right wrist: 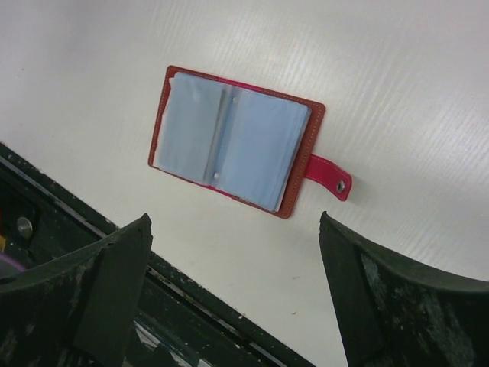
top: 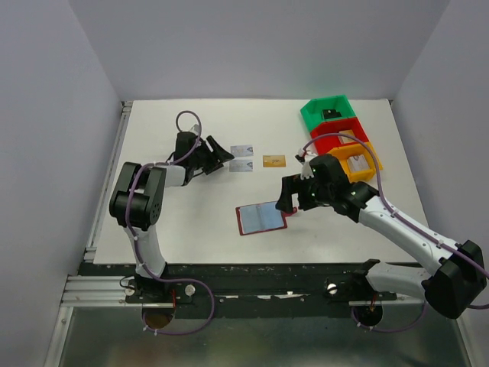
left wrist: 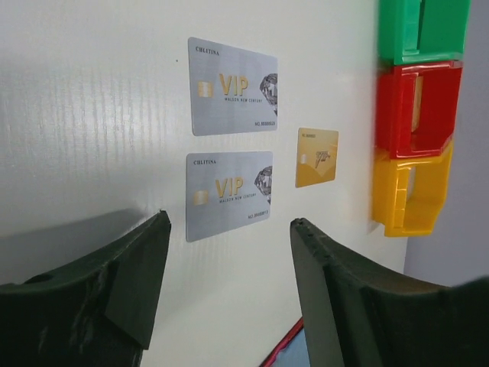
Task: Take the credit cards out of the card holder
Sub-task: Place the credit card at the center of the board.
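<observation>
Table (top: 191, 229) open lower left, bins (top: 340, 138) crowd upper right edge, my left gripper (left wrist: 229, 223) and right gripper (right wrist: 234, 222) both spread wide, empty, card holder (top: 261, 219) lies open at centre, two silver cards (left wrist: 229, 195) and gold card (left wrist: 317, 157) flat above it.

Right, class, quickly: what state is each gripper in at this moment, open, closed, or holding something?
Left gripper: open, holding nothing.
Right gripper: open, holding nothing.
</observation>
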Motion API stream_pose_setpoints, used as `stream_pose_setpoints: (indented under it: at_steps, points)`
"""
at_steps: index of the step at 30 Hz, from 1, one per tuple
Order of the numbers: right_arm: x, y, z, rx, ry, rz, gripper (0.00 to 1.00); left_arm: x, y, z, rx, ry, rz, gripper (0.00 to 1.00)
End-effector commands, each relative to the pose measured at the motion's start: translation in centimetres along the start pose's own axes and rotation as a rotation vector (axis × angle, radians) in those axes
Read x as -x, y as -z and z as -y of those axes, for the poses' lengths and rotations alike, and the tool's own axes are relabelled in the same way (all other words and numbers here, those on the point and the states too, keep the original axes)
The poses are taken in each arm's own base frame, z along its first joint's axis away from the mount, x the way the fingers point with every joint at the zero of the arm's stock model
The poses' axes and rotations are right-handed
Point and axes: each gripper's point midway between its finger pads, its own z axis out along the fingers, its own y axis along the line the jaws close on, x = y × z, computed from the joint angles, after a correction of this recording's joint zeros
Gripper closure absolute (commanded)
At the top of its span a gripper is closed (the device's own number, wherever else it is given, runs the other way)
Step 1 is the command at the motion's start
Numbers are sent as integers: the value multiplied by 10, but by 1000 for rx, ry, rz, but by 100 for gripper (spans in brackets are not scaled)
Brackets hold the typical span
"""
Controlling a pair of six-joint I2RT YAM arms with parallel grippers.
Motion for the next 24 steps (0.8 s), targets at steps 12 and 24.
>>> stream_pose_setpoints:
  at_steps: [12, 24]
  points:
    - [-3, -15, 37, -156, -142, 12, 0, 18, 120, 6, 603, -344, 357, 1]
    - [-43, -47, 63, -189, -240, -88, 33, -91, 137, 59, 9, -295, 145, 6]
